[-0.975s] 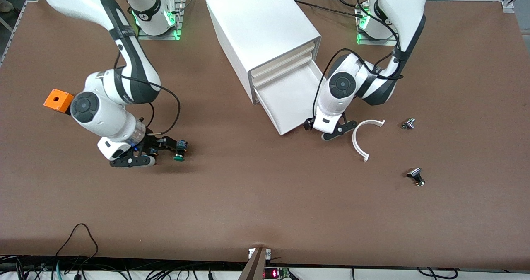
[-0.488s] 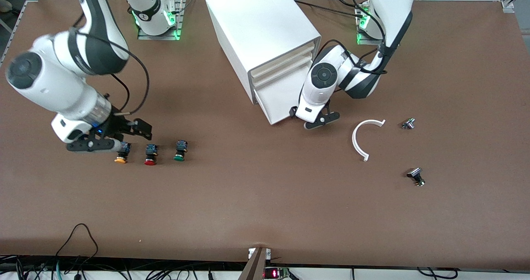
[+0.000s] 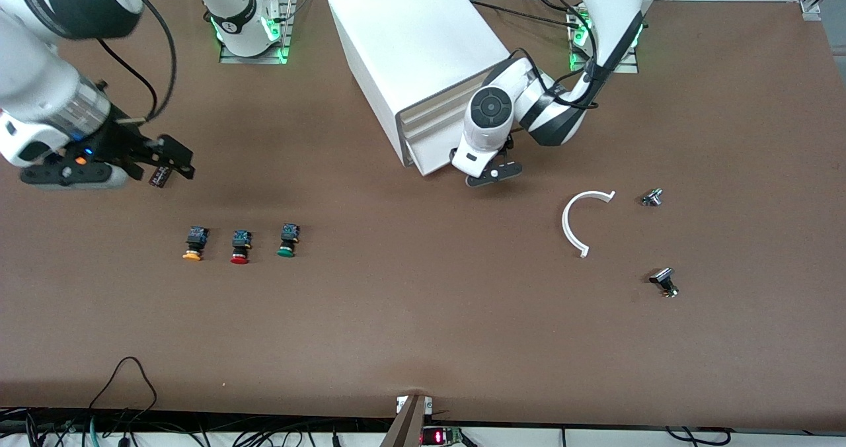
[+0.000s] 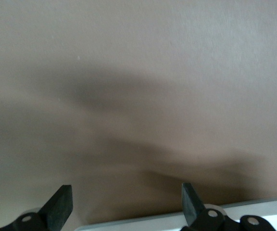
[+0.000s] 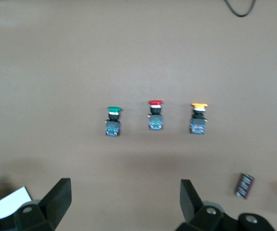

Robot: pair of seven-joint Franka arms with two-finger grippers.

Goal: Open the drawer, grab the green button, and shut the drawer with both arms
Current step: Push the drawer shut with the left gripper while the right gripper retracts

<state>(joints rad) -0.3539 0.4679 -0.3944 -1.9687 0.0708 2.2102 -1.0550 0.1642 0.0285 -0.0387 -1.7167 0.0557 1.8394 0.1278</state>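
On the table toward the right arm's end, your green button (image 3: 286,241) is lying loose, last in a row beside the red button (image 3: 240,246) and yellow button (image 3: 193,243).
Your right gripper (image 3: 135,162) is hanging above the table at about 10 o'clock from that row, fingers spread wide and gripping nothing. Your left gripper (image 3: 486,169) is pressing at the front of the drawer (image 3: 429,149), which is sitting still partway out of the cabinet (image 3: 416,43), fingers parted and empty.
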